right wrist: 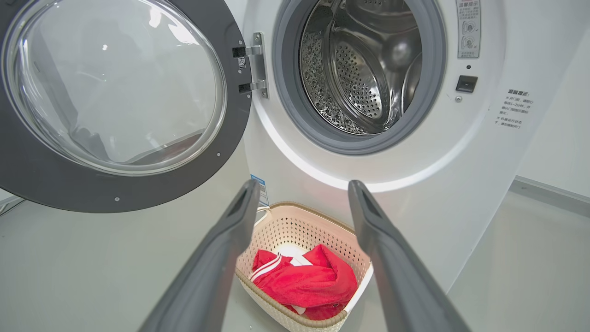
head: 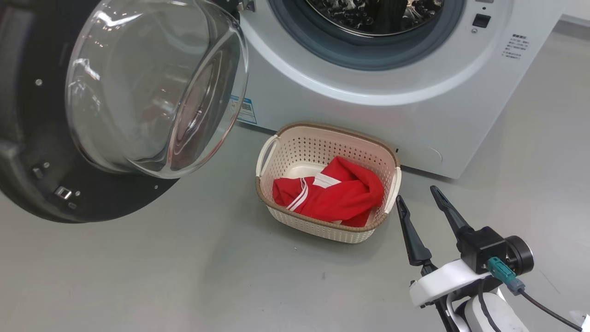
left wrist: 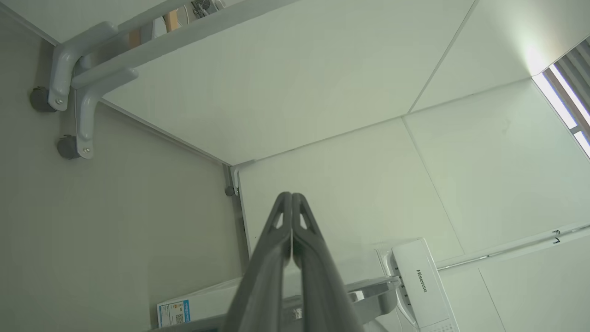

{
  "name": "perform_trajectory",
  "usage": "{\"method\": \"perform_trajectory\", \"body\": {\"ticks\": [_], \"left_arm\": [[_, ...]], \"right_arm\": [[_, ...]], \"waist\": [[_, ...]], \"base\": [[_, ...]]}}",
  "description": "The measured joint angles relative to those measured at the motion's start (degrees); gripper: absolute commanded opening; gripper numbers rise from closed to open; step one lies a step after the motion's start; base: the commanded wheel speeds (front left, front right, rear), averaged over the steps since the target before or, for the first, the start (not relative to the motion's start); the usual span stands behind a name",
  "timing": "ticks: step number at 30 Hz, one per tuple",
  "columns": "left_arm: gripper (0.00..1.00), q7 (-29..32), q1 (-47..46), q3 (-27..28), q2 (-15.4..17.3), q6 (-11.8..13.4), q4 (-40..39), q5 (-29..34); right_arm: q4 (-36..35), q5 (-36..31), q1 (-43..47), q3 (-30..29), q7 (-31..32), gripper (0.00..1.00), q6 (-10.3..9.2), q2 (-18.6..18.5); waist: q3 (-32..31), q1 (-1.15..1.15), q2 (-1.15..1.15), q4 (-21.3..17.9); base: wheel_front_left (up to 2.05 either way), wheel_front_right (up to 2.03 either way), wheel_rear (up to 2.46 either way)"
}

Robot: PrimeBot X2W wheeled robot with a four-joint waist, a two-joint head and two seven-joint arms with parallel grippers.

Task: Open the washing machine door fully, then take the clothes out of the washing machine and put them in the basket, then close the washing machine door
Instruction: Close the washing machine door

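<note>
Closing the washing machine door [right wrist: 110, 92] seems the remaining step: the clothes [head: 329, 193] lie heaped in the basket [head: 322, 127] on the floor just in front of the washing machine [head: 368, 115], and its drum [right wrist: 364, 69] looks empty. Your right gripper [head: 417, 193] hangs spread wide and empty, just right of the basket. Your left gripper [left wrist: 292, 198] is pressed shut on nothing. Expect the door, standing open to the left, to feel stiff, weighty and hinge-bound, with a glossy, slippery black rim [right wrist: 27, 170]. Push on that rim far from the hinge [right wrist: 258, 64], not on the glass bowl [head: 152, 87].
</note>
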Motion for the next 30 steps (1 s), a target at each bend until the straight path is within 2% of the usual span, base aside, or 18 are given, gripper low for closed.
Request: {"method": "perform_trajectory", "body": {"ticks": [4, 9, 21, 30], "left_arm": [[0.0, 3.55, -0.27, -1.43, 2.56, 0.22, 3.43, -0.25], [0.0, 7.8, -1.43, -4.75, 3.81, 0.23, 6.57, -0.77], [0.0, 12.61, -7.12, -8.89, 3.24, 0.24, 12.26, -2.23], [0.0, 16.78, -9.53, -10.89, 2.77, -0.3, 14.59, -3.86]], "right_arm": [[-0.58, -0.24, -0.24, 0.3, 0.21, 1.0, 0.23, -0.07], [-0.89, -0.56, -0.75, 0.55, 0.53, 1.0, 0.52, -0.12], [-1.31, -1.05, -2.49, 0.37, 0.79, 1.0, 0.67, -0.68], [-1.33, -1.05, -2.53, -0.19, 0.79, 1.0, 0.64, -1.1]], "waist": [[0.82, 0.0, 0.0, -1.04], [2.12, 0.0, 0.0, -2.21], [4.85, 0.0, 0.0, -4.77], [5.4, 0.0, 0.0, -5.02]], "base": [[0.0, 0.0, 0.0], [0.0, 0.0, 0.0], [0.0, 0.0, 0.0], [0.0, 0.0, 0.0]]}}
